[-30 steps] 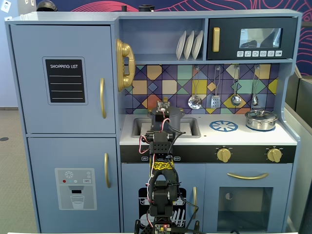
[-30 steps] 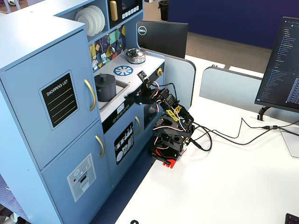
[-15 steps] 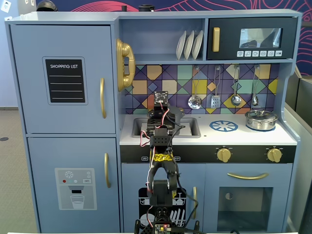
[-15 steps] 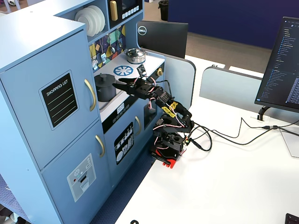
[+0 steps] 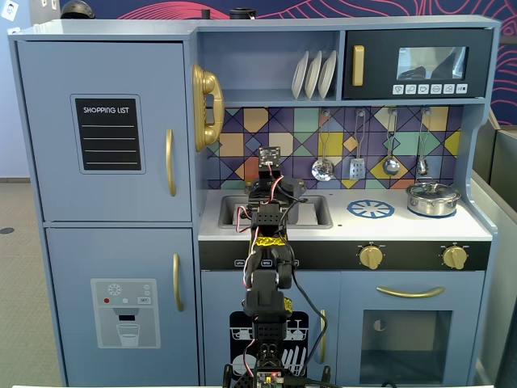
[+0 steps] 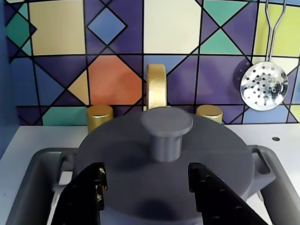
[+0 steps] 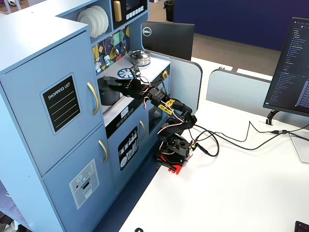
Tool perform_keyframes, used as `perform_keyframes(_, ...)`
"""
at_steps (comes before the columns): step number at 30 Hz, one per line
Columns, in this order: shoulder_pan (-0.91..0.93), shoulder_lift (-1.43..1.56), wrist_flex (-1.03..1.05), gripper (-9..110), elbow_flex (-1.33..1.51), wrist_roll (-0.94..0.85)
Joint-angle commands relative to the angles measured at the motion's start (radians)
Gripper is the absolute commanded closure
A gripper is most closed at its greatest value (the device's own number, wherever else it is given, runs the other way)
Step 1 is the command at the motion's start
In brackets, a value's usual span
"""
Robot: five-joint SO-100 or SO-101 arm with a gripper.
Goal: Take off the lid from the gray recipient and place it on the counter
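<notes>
The gray pot [image 6: 262,164] is parked in the sink [image 6: 33,187] of the toy kitchen, with the lid [image 6: 164,164] seated flat on top, knob up. In the wrist view the gripper [image 6: 147,185] is held wide open just over the near part of the lid, 1 finger [image 6: 86,197] on each side of the knob, nothing gripped. The gold faucet [image 6: 157,86] and its 2 gold knobs are seen right behind the pot. Over on the white counter [image 5: 477,226], the shiny silver pot [image 5: 432,198] is sat well apart to the right, past the blue burner print [image 5: 371,209], in a fixed view.
</notes>
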Motion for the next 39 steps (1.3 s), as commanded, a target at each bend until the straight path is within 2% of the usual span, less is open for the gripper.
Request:
perform_keyframes(1,0.020,-0.054,-0.083,88,-0.078,0.009)
perform_keyframes(17,0.035,-0.284,-0.164,90,-0.218,0.020)
perform_keyframes(20,0.025,-0.311,-0.187,95,-0.230,0.015)
perform_keyframes(23,0.015,-0.316,-0.176,101,-0.229,-0.006)
perform_keyframes(33,-0.012,-0.247,-0.175,102,-0.278,-0.018)
perform_keyframes(39,0.054,-0.181,-0.067,102,-0.376,-0.032)
